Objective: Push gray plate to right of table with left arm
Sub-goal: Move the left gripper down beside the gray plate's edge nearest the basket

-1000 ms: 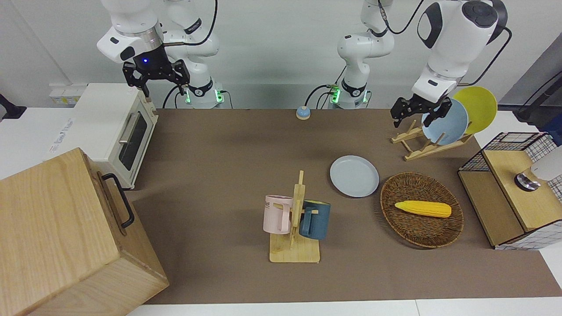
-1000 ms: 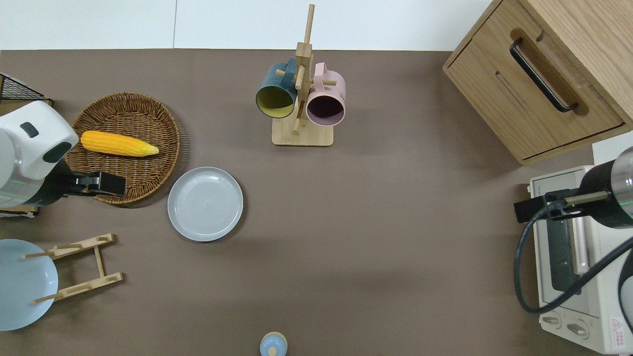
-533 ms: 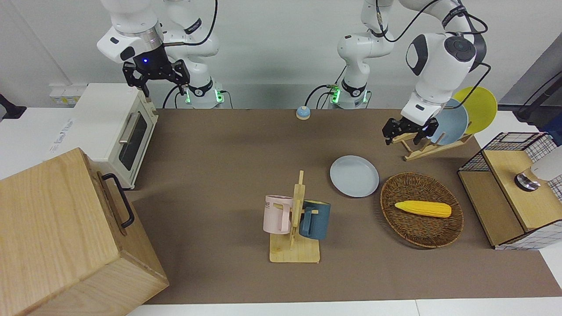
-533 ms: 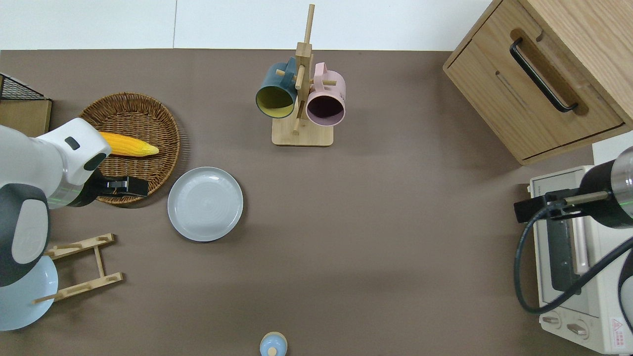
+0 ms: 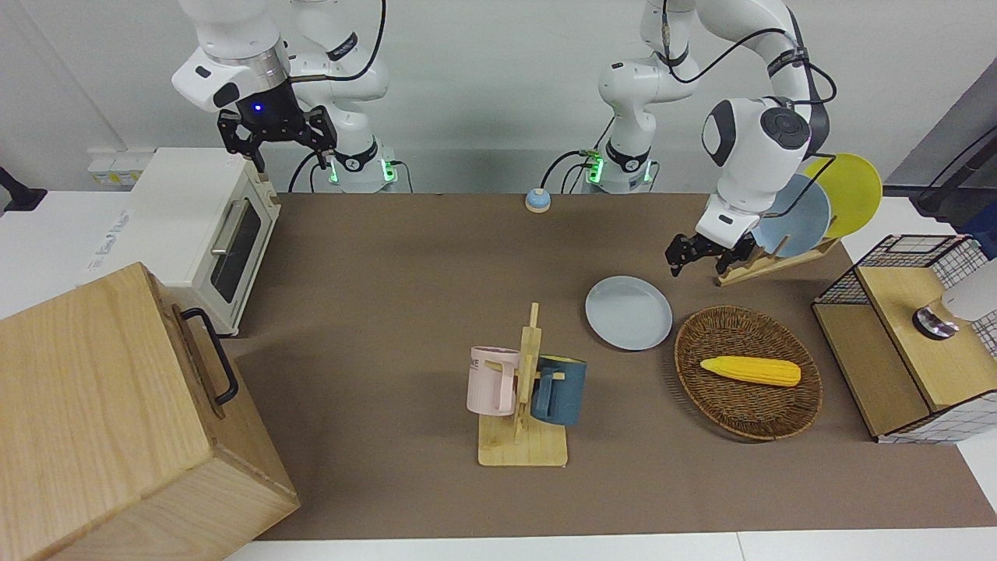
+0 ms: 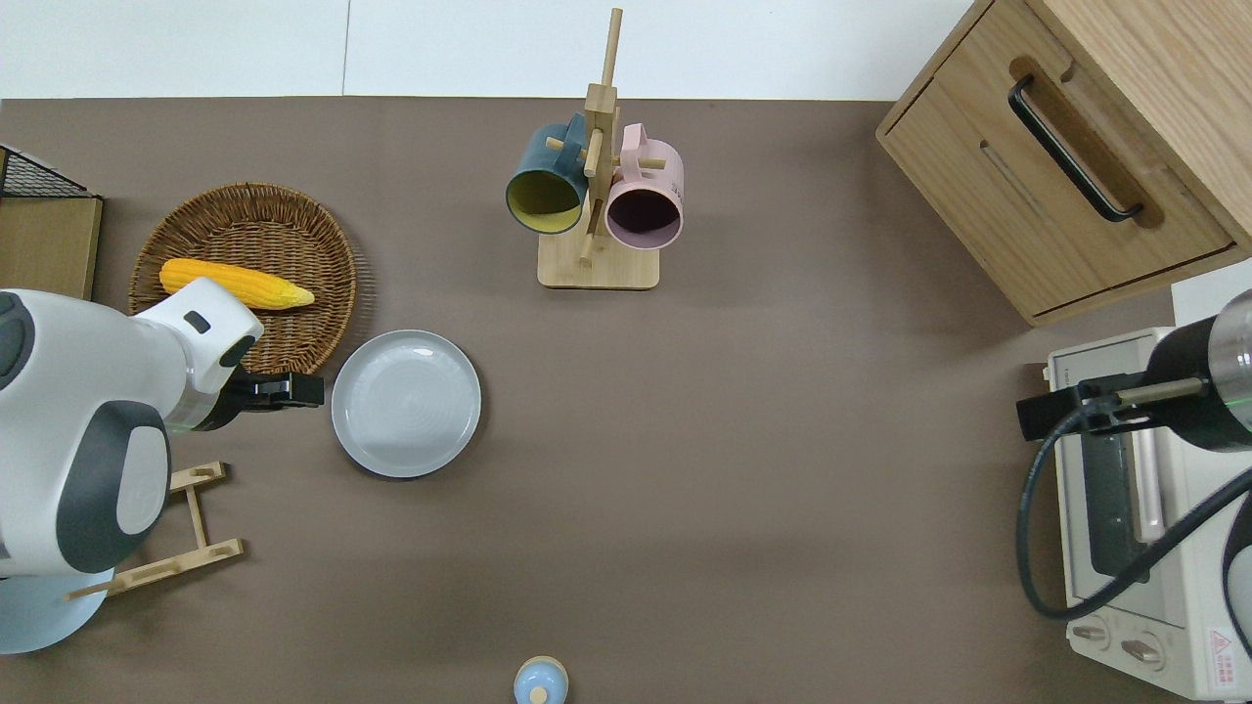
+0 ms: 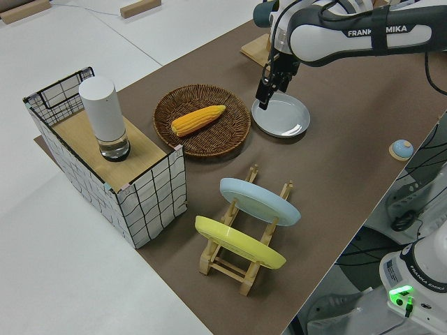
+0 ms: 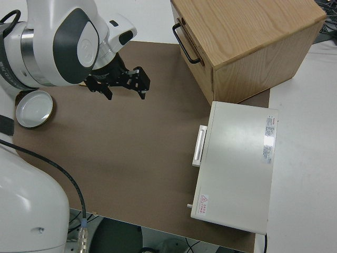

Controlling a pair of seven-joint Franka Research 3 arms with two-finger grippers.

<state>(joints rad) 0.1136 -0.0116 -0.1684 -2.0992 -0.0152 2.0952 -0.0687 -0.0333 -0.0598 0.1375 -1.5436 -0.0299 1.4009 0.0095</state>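
The gray plate [image 5: 628, 312] lies flat on the brown table [image 5: 405, 265], next to the wicker basket; it also shows in the overhead view [image 6: 406, 403] and the left side view [image 7: 281, 117]. My left gripper [image 5: 701, 261] hangs low with its fingers apart. In the overhead view [image 6: 284, 389] it is over the basket's rim, just beside the plate's edge toward the left arm's end of the table. It holds nothing, and it does not touch the plate. My right gripper [image 5: 276, 148] is parked, open and empty.
A wicker basket [image 6: 293, 337] holds a corn cob [image 6: 235, 284]. A dish rack [image 5: 767, 261] carries a sky-blue plate [image 5: 794, 218] and a yellow plate [image 5: 849, 191]. A mug stand [image 6: 597, 196], a wooden cabinet [image 5: 117, 421], a toaster oven [image 5: 210, 234], a wire crate [image 5: 911, 335] and a small bell [image 5: 537, 201] stand around.
The left arm has come down from over the dish rack toward the gray plate. The plate has not moved. The right arm is still.
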